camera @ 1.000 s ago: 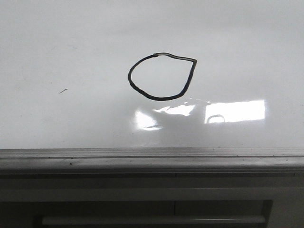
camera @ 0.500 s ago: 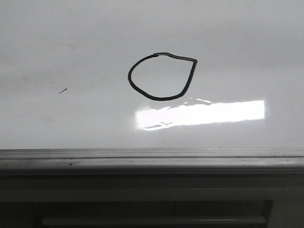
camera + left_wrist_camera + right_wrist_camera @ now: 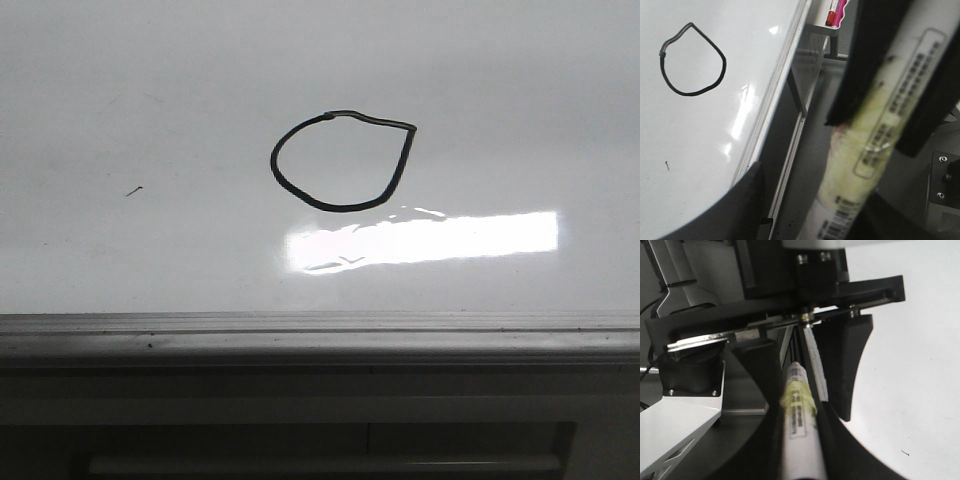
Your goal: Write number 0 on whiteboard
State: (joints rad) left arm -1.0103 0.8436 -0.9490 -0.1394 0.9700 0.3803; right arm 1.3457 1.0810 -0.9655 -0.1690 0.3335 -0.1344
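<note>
Currently I am holding both arms off the whiteboard (image 3: 120, 90); both tools are holding one marker (image 3: 875, 135) between them, the number 0 (image 3: 342, 165) is closed, and I am judging only retraction remains.

surface: whiteboard (image 3: 120, 90) | marks: number 0 (image 3: 340, 165); tick mark (image 3: 133, 191), perhaps ink

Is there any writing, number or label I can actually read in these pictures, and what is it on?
"0": the hand-drawn number 0 on the whiteboard, a lopsided closed loop.
Printed lines and a barcode on the label of the marker between the grippers: too blurred to read.
Label on the same marker in the right wrist view: too small and blurred to read.
</note>
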